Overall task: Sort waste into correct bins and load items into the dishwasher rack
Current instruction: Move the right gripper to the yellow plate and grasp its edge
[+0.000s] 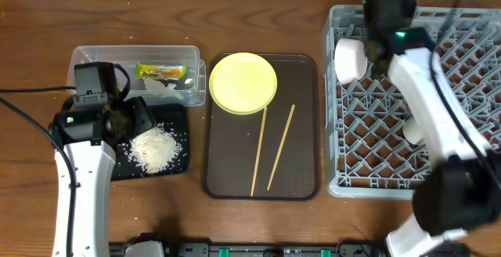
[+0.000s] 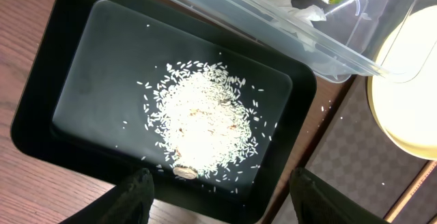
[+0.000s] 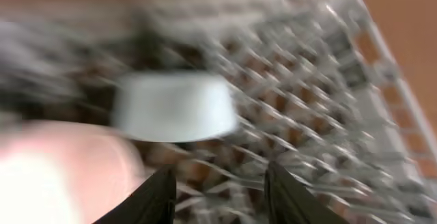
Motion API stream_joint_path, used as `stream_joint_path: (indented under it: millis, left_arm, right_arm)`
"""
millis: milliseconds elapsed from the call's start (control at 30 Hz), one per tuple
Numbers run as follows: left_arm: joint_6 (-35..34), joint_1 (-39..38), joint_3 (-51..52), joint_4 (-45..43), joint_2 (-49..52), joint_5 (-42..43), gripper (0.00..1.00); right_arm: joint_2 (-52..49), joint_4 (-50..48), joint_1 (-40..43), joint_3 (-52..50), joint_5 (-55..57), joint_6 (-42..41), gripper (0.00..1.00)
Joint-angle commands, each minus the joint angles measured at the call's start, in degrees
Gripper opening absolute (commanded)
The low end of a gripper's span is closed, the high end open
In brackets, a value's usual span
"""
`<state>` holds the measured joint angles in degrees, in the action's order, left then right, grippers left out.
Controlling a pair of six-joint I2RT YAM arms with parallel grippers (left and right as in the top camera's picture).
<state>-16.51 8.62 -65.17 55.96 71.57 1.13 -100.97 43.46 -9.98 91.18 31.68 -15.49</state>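
Note:
Loose rice [image 1: 156, 148] lies heaped in the flat black tray [image 1: 182, 114]; it also shows in the left wrist view [image 2: 201, 125]. My left gripper [image 1: 127, 121] [image 2: 220, 193] is open and empty above the tray's near rim [image 2: 41, 91]. The clear tub [image 1: 94, 55] holds the green-and-orange wrapper [image 1: 161, 71] and the white tissue [image 1: 166, 87]. The yellow plate [image 1: 243, 82] and two chopsticks [image 1: 270, 151] lie on the brown serving tray. My right gripper [image 1: 379, 31] [image 3: 218, 183] is open and empty over the grey rack [image 1: 470, 30], beside a white bowl [image 1: 350, 59]. The right wrist view is blurred; it shows a pale bowl shape [image 3: 174, 108].
The brown serving tray [image 1: 301, 116] sits between the black tray and the rack. A small pale item [image 1: 413, 128] stands in the rack, partly hidden by my right arm. Cables run along the left table edge.

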Motion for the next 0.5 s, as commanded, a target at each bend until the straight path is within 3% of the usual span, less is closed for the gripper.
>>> stream_joint_path:
  millis: [0, 100, 167, 467]
  left_arm:
    - [-0.28, 0.31, 0.04, 0.11, -0.2, -0.28, 0.67]
    - [-0.28, 0.31, 0.04, 0.11, -0.2, -0.26, 0.67]
    - [-0.28, 0.31, 0.04, 0.13, -0.2, -0.26, 0.67]
    - [-0.28, 0.31, 0.04, 0.13, -0.2, -0.26, 0.67]
  right_arm:
    - [4.61, -1.29, -1.4, 0.63, -23.32, 0.55, 0.41]
    - [4.94, -3.28, -2.73, 0.61, -38.45, 2.51, 0.42]
    - [4.07, -3.91, -4.39, 0.59, -41.92, 2.49, 0.42]
    - [-7.13, -6.05, -14.29, 0.57, -36.79, 3.1, 0.43]
